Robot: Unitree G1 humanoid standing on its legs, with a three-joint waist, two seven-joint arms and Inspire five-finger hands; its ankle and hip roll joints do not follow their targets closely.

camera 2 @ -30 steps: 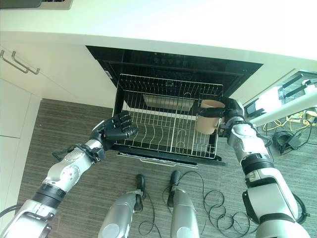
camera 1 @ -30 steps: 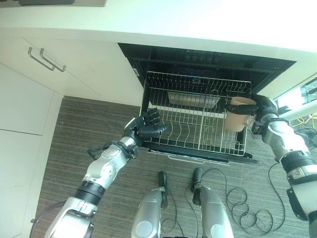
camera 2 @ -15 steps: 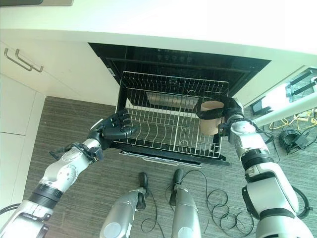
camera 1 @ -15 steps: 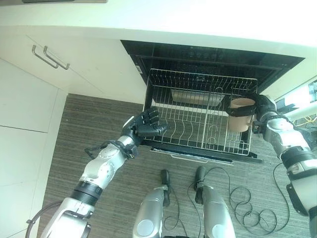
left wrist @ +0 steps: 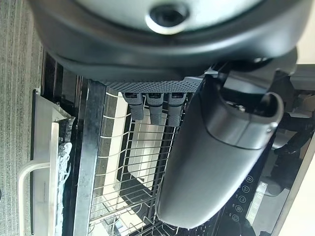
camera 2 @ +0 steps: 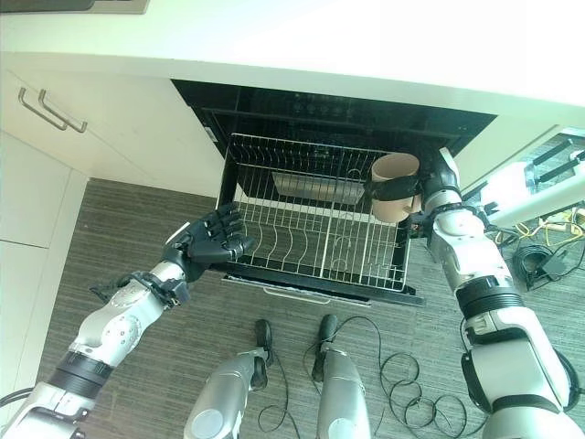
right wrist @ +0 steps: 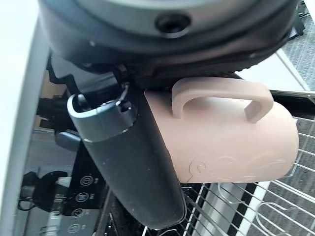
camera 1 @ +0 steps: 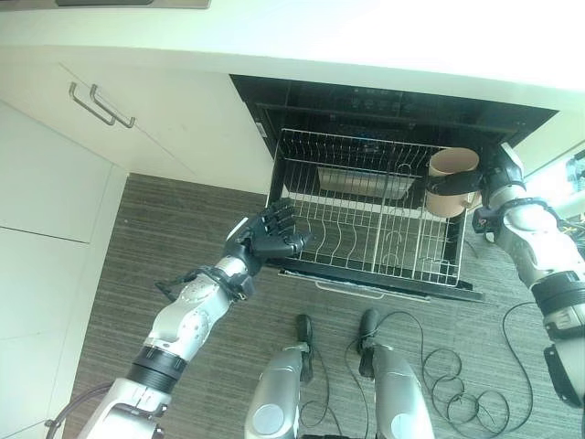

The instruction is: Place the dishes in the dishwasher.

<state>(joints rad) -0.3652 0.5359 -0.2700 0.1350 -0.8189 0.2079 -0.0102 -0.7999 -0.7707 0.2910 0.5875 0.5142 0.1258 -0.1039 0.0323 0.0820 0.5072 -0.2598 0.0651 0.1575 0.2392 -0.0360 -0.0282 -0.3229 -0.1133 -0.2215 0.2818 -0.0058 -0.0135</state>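
We are at the loading step: our right hand (camera 1: 498, 178) grips the beige ceramic mug (camera 1: 451, 181) above the right rear corner of the pulled-out wire dishwasher rack (camera 1: 366, 224). Our left hand (camera 1: 270, 238), fingers spread open and holding nothing, sits at the rack's front left corner. Next we judge the mug must be lowered and released between the rack's wires.

The fingers of the right hand (right wrist: 147, 162) were hidden behind the pink mug (right wrist: 231, 142), so only the thumb was seen across its wall. The mug's mouth was cut off in the right wrist view, but its inside could be made out from above. The tips of the left hand (camera 1: 270, 236) were masked by the thumb in the left wrist view. The back of the dishwasher (camera 2: 338, 110) was lost in darkness. The metal tray (camera 1: 361, 183) under the wire rack (camera 1: 366, 229) was partly screened by wires.
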